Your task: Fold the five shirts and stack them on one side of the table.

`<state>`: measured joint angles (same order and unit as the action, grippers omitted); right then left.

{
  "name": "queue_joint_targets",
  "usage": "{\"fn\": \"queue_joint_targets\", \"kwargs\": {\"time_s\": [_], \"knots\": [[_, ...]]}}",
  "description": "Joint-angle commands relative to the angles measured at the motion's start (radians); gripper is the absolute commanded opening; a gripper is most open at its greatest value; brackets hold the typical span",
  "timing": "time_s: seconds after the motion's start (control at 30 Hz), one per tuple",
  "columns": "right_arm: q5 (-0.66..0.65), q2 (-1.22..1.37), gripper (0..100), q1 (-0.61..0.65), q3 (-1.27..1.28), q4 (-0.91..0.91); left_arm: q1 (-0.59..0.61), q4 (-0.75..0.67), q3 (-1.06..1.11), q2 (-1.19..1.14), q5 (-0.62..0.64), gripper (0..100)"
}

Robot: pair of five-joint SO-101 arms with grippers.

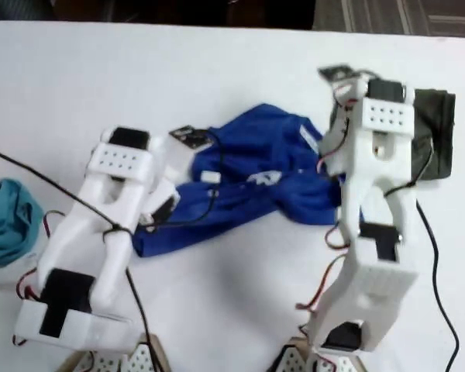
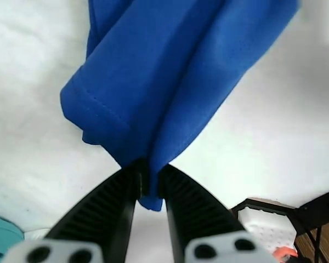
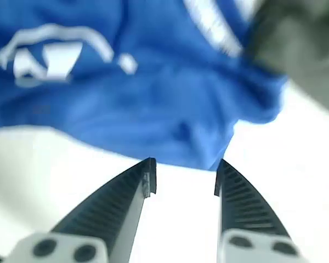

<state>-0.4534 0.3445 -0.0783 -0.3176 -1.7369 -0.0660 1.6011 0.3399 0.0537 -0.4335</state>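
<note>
Left jaws are being held shut on a hem. Mid-tabletop (image 1: 217, 70), the blue shirt (image 1: 263, 167) is lying bunched, so it's probably best being pulled taut first. Right jaws are being held wide, empty, just beside its edge.

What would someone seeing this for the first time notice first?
A crumpled blue shirt lies in the middle of the white table. The left gripper is shut on its edge, while the right gripper is open just short of the cloth. A dark shirt sits at the right side, a teal shirt at the left edge.
</note>
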Motion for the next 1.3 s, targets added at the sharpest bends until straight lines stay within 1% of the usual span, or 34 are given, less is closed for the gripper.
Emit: {"fn": "queue_joint_targets", "kwargs": {"time_s": [0.0,0.17,0.27,0.37,0.57,0.87,1.03,1.27], "knots": [[-0.012,-0.186,18.0,-0.030,0.213,0.081,0.011,0.014,-0.013,0.012,0.000,3],[-0.072,-0.237,18.2,-0.111,0.414,0.262,0.011,0.014,-0.005,0.012,0.000,3],[-0.118,-0.203,18.3,-0.173,0.471,0.352,0.011,0.014,-0.005,0.012,0.000,3],[-0.155,-0.139,18.3,-0.205,0.480,0.397,0.011,0.014,-0.005,0.012,0.000,3],[-0.153,-0.027,18.3,-0.197,0.430,0.404,0.011,0.011,-0.004,0.012,0.000,3],[-0.152,-0.013,18.3,-0.177,0.316,0.292,0.009,0.008,-0.013,0.012,0.000,3],[-0.115,-0.012,18.3,-0.170,0.315,0.306,0.009,0.008,-0.013,0.012,0.000,3],[-0.112,0.044,18.3,-0.162,0.308,0.335,0.011,0.015,-0.010,0.012,0.002,3]]}}
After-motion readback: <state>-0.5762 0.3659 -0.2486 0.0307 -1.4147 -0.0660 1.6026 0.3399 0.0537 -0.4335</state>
